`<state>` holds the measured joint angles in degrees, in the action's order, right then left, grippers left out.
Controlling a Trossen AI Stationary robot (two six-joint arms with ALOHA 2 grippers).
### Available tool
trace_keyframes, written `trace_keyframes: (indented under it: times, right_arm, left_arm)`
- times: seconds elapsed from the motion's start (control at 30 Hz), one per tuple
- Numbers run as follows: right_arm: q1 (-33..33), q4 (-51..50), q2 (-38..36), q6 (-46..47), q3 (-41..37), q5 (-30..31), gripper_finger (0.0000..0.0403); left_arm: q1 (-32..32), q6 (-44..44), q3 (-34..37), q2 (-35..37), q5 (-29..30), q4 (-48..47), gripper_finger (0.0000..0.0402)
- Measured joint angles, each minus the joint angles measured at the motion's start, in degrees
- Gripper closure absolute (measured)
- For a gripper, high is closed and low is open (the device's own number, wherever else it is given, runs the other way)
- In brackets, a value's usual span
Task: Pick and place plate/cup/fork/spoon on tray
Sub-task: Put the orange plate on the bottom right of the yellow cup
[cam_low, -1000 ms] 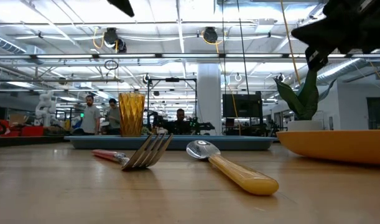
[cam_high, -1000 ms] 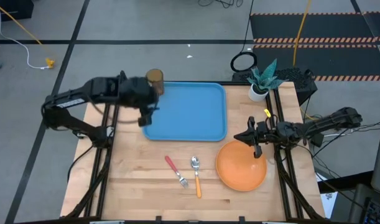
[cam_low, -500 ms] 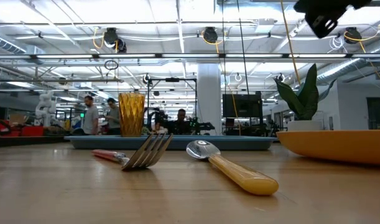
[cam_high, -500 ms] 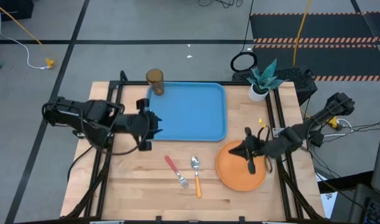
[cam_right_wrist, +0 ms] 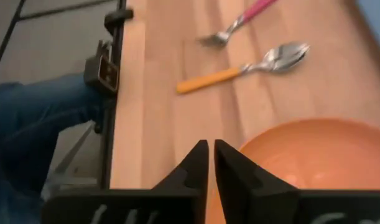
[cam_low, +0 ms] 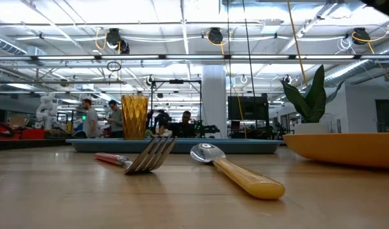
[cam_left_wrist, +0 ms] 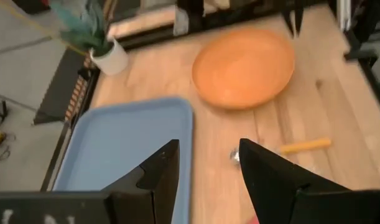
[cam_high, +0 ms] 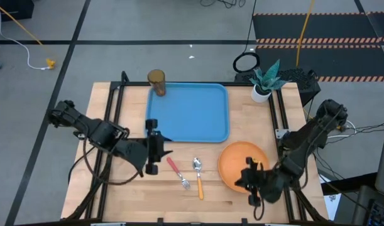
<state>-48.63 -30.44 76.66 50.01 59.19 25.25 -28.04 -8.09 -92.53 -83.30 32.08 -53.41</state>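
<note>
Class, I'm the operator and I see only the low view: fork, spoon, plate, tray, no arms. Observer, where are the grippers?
Observer: The left gripper is open, above the table by the tray's near left corner, close to the fork's handle.
Operator: And the right?
Observer: The right gripper is at the plate's near edge.
Operator: Is the plate on the tray?
Observer: No. It lies on the table, off the tray's near right corner.
</note>
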Motion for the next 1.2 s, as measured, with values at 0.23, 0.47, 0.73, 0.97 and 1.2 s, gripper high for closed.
trace_keyframes:
  times: [0.23, 0.47, 0.73, 0.97, 1.2]
  right_arm:
    - [-4.53, -2.80, 4.57, 6.53, 1.11, -1.30, 0.0314]
    - [-6.65, -8.15, 9.50, 13.83, 1.06, -6.05, 0.0259]
    - [-7.16, -10.76, 12.30, 11.27, 0.95, -7.61, 0.0248]
    - [-7.13, -11.21, 13.96, 9.65, 0.95, -7.51, 0.0248]
    - [-6.46, -11.08, 17.60, 7.64, 0.91, -7.56, 0.0249]
  left_arm:
    - [-1.87, -2.11, 0.11, -3.57, 1.53, 0.05, 0.0232]
    - [-2.46, -6.14, 0.11, -7.93, 4.10, 0.86, 0.0232]
    - [-2.48, -10.59, 0.11, -11.88, 6.74, 1.52, 0.0232]
    - [-2.53, -10.96, 0.13, -13.23, 7.01, 4.22, 0.0232]
    - [-2.59, -11.57, 0.13, -13.17, 8.57, 4.24, 0.0232]
